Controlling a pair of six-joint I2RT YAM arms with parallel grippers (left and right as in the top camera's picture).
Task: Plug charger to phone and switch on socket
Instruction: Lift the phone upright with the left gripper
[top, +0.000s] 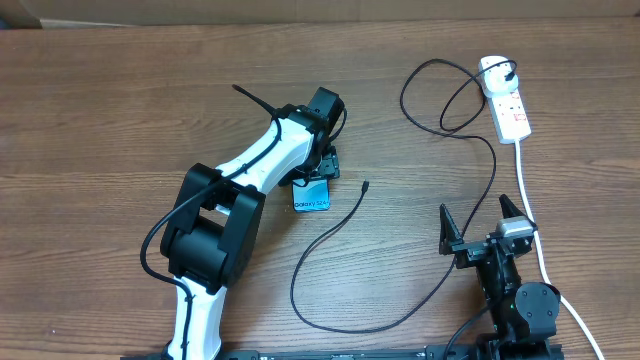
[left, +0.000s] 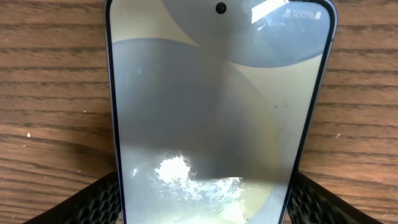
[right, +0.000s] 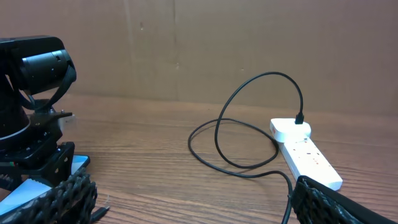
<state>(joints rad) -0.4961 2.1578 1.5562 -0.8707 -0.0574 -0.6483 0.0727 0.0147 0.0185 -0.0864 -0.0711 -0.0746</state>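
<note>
The phone (top: 312, 197) lies flat on the table, its light blue screen up; it fills the left wrist view (left: 211, 112). My left gripper (top: 322, 168) straddles its far end, and in the left wrist view my left gripper (left: 202, 208) has both fingers against the phone's side edges. The black charger cable (top: 470, 260) runs from its plug in the socket (top: 508, 100) in loops across the table to its small tip (top: 366, 185), which lies loose right of the phone. My right gripper (top: 480, 228) is wide open and empty, well above the table; in the right wrist view (right: 193, 196) the tip (right: 99, 214) is by its left finger.
The socket's thick white cord (top: 530, 195) runs down the right side past my right arm. The socket (right: 308, 155) and cable loops (right: 249, 124) lie ahead to the right of my right gripper. A brown wall stands behind the wooden table (top: 120, 120).
</note>
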